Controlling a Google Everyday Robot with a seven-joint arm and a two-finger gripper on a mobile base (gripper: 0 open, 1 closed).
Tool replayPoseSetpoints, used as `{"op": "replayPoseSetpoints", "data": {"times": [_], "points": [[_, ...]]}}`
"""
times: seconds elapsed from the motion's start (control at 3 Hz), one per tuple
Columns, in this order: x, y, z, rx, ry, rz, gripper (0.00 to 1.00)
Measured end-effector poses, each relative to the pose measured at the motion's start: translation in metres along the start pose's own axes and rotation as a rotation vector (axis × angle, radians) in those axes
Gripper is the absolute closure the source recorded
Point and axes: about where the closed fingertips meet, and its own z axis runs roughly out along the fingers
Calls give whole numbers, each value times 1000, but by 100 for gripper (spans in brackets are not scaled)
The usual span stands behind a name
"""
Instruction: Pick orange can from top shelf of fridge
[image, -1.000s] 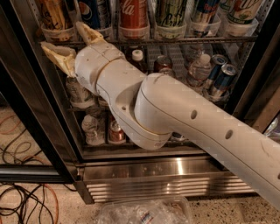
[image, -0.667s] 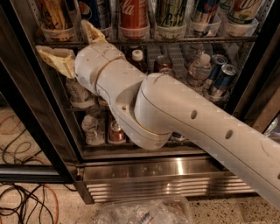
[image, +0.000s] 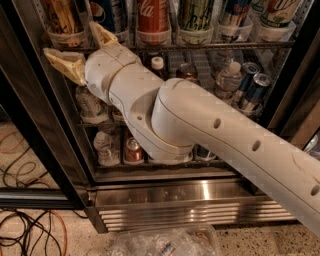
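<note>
The orange can (image: 62, 16) stands at the left end of the top shelf (image: 210, 46) of the fridge (image: 185, 192), in a clear cup behind the front rail. My gripper (image: 82, 49) is open, its two tan fingers spread wide. One fingertip (image: 56, 56) lies just below the rail under the orange can. The other (image: 99, 31) reaches up to the right of the can, in front of a blue can (image: 111, 12). The gripper holds nothing. My white arm (image: 210, 130) hides much of the middle rack.
A red Coca-Cola can (image: 152, 20), a green can (image: 196, 17) and more cans stand to the right on the top shelf. Bottles (image: 106, 147) and cans (image: 252, 90) fill the lower racks. Dark door frame (image: 35, 130) at left. Cables (image: 25, 235) and a plastic bin (image: 165, 242) lie on the floor.
The gripper has barely moved, fingers still spread. Nothing has been taken hold of.
</note>
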Motion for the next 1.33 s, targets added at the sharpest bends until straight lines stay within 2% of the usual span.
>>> {"op": "replayPoseSetpoints", "data": {"times": [0.33,0.67,1.0,1.33], "points": [[2,-7,7,7,3,-8,31],[1,-14,61,49,25,-18,38],[6,-29,97,37,27,-42,40],[7,-30,97,40,28,-41,43]]}}
